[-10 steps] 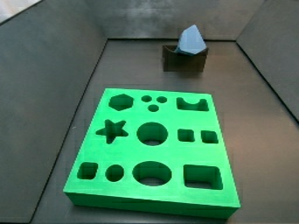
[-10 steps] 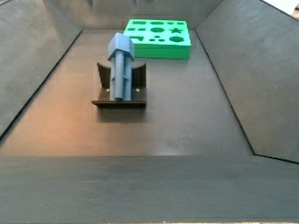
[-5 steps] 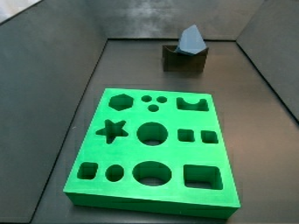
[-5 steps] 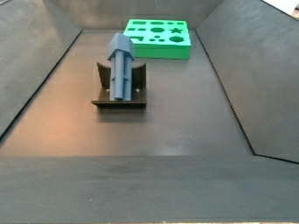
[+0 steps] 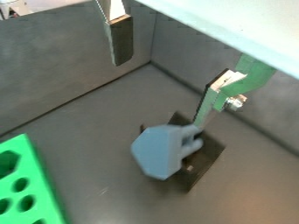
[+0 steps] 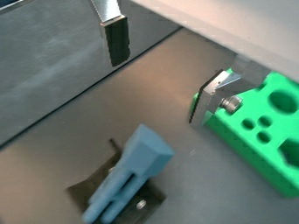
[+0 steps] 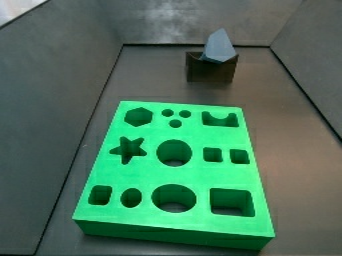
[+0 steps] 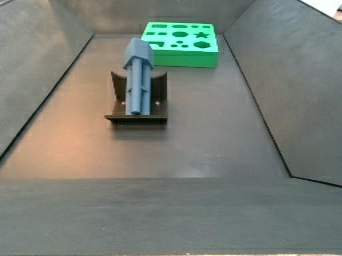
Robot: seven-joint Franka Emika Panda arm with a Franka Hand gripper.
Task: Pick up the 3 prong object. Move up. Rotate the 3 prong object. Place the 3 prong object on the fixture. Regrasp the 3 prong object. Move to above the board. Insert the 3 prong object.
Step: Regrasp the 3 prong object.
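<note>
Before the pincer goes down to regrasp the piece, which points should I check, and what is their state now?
1. 3 prong object rests on the fixture: ok.
2. Pincer above the piece, open, nothing between its fingers: ok.
3. Fingers apart from the piece: ok.
4. Pincer centred over the piece: cannot tell; the side views do not show it.
5. Board cut-outs free: ok.
6. Floor between fixture and board free: ok.

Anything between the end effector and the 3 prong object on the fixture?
Nothing visible. The end effector hangs open above the 3 prong object, which rests on the fixture; only bare floor lies around it.
</note>
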